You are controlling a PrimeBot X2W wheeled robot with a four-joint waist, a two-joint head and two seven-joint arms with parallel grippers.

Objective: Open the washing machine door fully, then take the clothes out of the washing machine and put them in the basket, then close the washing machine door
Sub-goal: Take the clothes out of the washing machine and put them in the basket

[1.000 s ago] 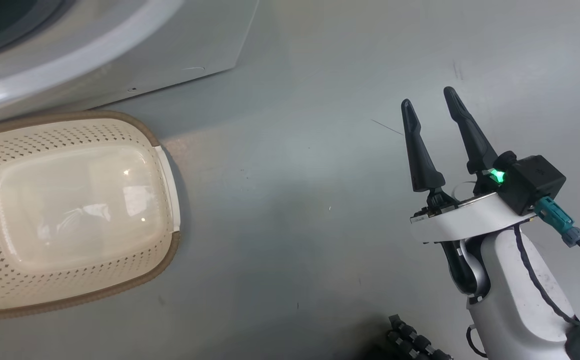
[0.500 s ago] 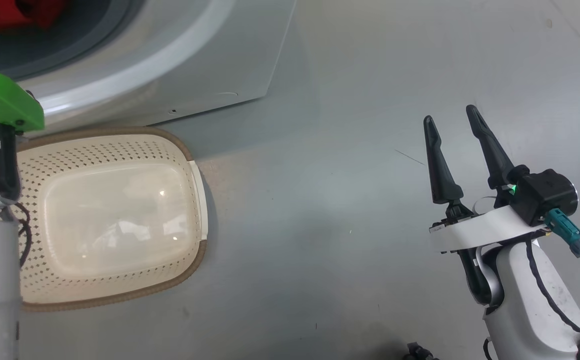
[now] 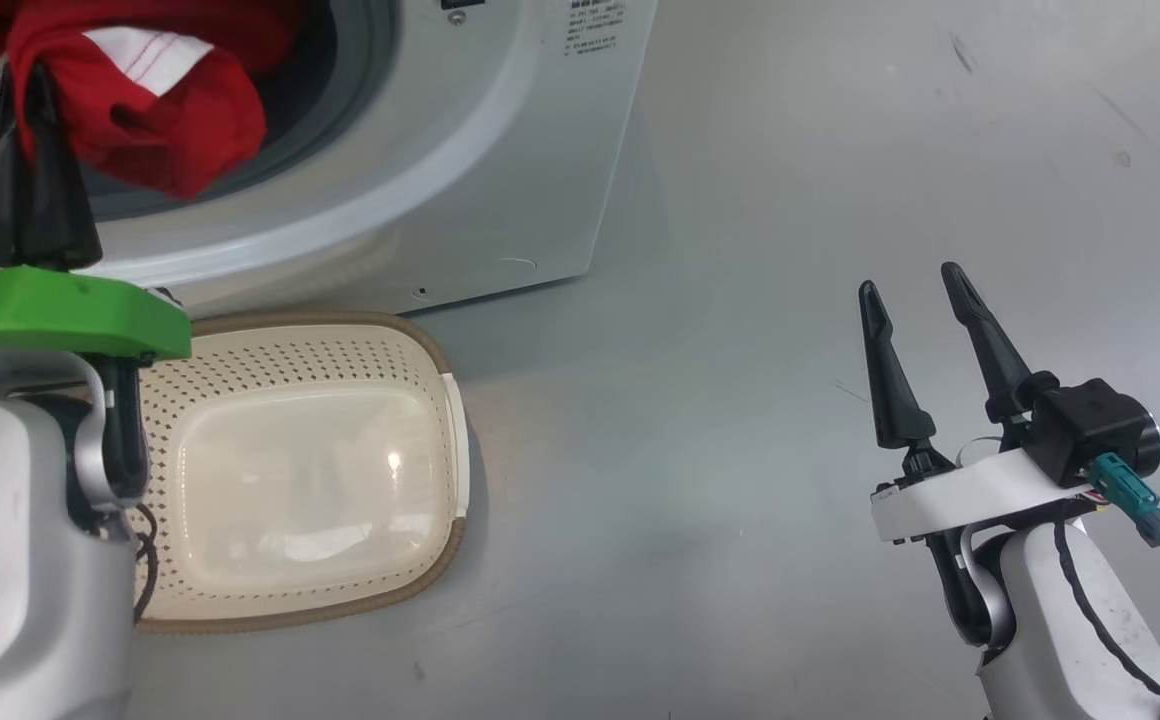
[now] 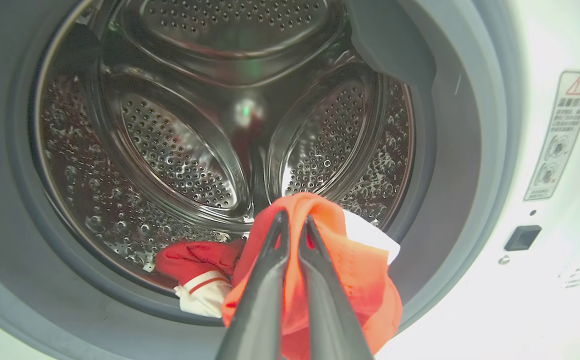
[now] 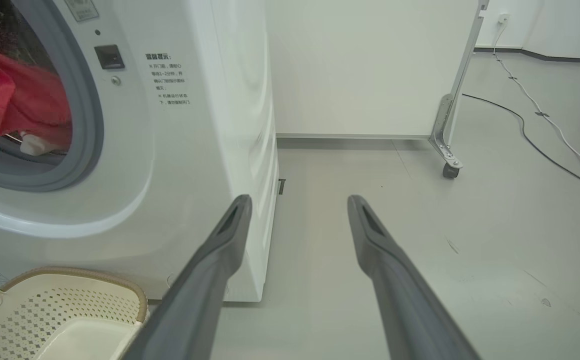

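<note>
So here's where we're at: our left gripper [image 3: 25, 78] is pinched almost completely closed on the clothes [image 3: 180, 130], a bright red piece with a white panel, right at the mouth of the washing machine [image 3: 500, 180]. In the left wrist view the two fingers [image 4: 265, 300] are nearly touching, with the red fabric bunched around the tips. It hangs at the lower edge of the opening, in front of the grey gasket [image 4: 450, 200]. A second red-and-white piece [image 4: 195, 265] lies further back on the bottom of the steel drum [image 4: 180, 145]. The basket [image 3: 420, 345] sits on the floor [image 3: 740, 300] just in front of the washer, below the opening, with its glossy cream bottom showing. Our right gripper [image 3: 910, 282] hangs well off to the right over the floor, fingers spread wide with nothing between them. In its wrist view they point past the washer's side, with a wheeled metal frame [image 5: 450, 125] and a cable [image 5: 535, 115] farther back.
</note>
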